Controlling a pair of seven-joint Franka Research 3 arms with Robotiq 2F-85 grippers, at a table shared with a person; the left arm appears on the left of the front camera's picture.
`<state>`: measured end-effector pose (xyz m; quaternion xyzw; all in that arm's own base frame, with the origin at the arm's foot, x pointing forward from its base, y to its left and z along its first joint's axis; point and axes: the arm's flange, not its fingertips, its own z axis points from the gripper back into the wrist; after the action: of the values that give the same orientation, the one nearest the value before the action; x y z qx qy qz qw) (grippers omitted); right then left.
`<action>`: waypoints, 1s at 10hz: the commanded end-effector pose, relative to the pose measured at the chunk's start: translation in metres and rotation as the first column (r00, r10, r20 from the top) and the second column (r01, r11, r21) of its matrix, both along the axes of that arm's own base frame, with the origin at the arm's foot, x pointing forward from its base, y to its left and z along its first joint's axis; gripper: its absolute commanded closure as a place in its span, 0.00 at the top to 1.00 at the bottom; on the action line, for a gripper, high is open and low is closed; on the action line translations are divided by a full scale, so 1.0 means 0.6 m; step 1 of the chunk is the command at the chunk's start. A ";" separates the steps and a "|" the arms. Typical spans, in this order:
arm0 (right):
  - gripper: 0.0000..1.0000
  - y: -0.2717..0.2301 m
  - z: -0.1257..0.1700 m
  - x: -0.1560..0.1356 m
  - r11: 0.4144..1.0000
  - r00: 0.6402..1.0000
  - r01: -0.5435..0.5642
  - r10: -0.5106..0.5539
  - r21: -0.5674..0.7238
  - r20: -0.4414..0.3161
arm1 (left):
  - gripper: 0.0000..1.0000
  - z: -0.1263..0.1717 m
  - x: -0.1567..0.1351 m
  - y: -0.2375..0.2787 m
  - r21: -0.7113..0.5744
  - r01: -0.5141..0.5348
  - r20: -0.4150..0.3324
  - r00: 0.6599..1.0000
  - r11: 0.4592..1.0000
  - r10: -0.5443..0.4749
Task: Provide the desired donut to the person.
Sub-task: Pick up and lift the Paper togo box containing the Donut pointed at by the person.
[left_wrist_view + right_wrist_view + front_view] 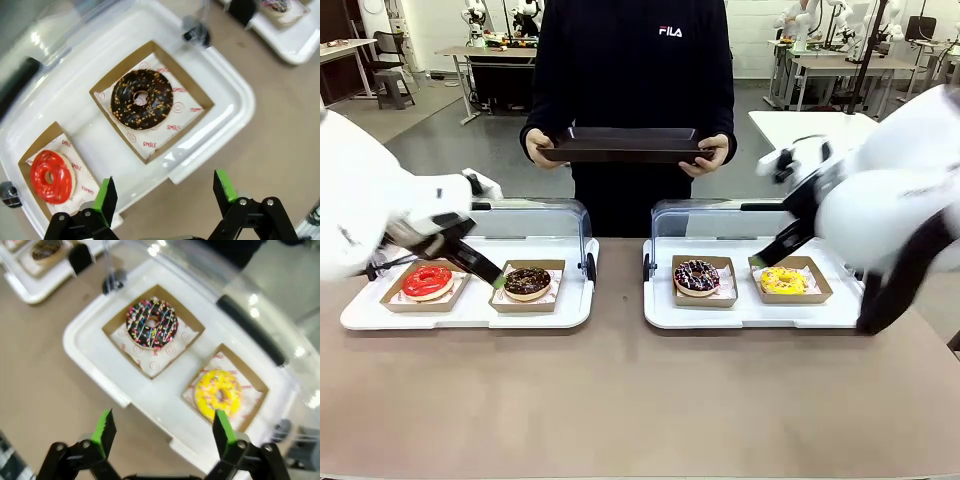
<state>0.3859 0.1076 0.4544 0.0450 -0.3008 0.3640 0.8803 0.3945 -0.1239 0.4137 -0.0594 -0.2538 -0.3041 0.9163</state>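
**A:** What is at the far left?

**B:** The left gripper [165, 189], black with green pads, its fingers spread wide and holding nothing. It hangs over a glossy white plastic tray [470, 312] with rounded corners. Two square brown cardboard trays sit on it. One holds a smooth red-glazed donut [427, 281], the other a chocolate donut [528, 281] speckled with nut bits. A clear hinged lid [535, 215] stands open behind.

**A:** And the middle?

**B:** Across the matte tan table [640, 400], the person [630, 80] in a black sweatshirt holds a flat dark rectangular tray [625, 146] in both hands.

**A:** The right?

**B:** A matching white tray [750, 312] carries a dark sprinkled donut [697, 276] with white drizzle and a bright yellow donut [783, 280], each in its cardboard square. The right gripper [164, 432] hovers above them, its fingers also parted and empty.
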 end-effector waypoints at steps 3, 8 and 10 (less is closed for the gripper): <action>1.00 -0.185 0.071 -0.047 0.962 0.967 -0.256 0.255 0.100 0.023 | 1.00 0.091 -0.121 0.198 -0.233 0.141 0.028 0.990 0.962 -0.139; 1.00 -0.288 0.060 -0.106 0.931 0.953 -0.285 0.249 0.228 0.175 | 1.00 0.100 -0.193 0.304 -0.329 0.181 0.201 0.973 0.927 -0.118; 1.00 -0.296 0.054 -0.108 0.920 0.942 -0.299 0.242 0.253 0.232 | 1.00 0.097 -0.199 0.321 -0.354 0.199 0.256 0.960 0.914 -0.110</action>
<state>0.3319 -0.0783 0.5071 0.1680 -0.4071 0.4311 0.7875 0.3174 0.0908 0.5250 -0.2079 -0.3872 -0.3187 0.8398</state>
